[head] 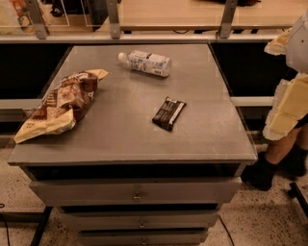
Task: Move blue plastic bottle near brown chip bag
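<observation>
The blue plastic bottle (146,63) lies on its side at the back middle of the grey cabinet top (125,129), white cap pointing left. The brown chip bag (60,104) lies crinkled along the left edge, well to the front left of the bottle. My gripper (261,175) hangs dark at the end of the white and cream arm (288,103), off the right side of the cabinet and above its top, far from both objects and holding nothing.
A small dark flat snack bar wrapper (169,113) lies right of the middle of the top. The cabinet has several drawers (137,193) in front. A railing and a wooden counter (192,14) run behind. Speckled floor lies around.
</observation>
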Motion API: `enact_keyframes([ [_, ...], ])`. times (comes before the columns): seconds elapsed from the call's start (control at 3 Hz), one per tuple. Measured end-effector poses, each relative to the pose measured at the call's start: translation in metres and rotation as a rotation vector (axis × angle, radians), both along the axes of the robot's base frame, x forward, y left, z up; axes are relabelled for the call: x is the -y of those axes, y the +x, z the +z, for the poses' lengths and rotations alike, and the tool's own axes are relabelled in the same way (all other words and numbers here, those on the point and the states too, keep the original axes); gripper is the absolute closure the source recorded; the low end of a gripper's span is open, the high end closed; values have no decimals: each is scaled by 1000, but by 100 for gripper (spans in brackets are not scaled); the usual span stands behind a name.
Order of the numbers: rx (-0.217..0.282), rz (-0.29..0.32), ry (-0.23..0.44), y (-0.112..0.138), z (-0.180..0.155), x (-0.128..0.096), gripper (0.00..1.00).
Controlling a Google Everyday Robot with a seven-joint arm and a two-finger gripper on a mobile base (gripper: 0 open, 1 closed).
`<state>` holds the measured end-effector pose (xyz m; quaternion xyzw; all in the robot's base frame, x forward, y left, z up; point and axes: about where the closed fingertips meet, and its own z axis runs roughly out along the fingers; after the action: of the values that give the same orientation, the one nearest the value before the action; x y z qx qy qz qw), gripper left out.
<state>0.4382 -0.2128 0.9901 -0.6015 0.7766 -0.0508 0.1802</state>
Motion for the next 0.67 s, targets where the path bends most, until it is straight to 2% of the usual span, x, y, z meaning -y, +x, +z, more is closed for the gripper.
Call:
enact_keyframes([
  [0.33, 0, 0, 0, 0, 0, 0, 0],
  [0.67, 7, -2, -35, 13, 2, -14, 0],
])
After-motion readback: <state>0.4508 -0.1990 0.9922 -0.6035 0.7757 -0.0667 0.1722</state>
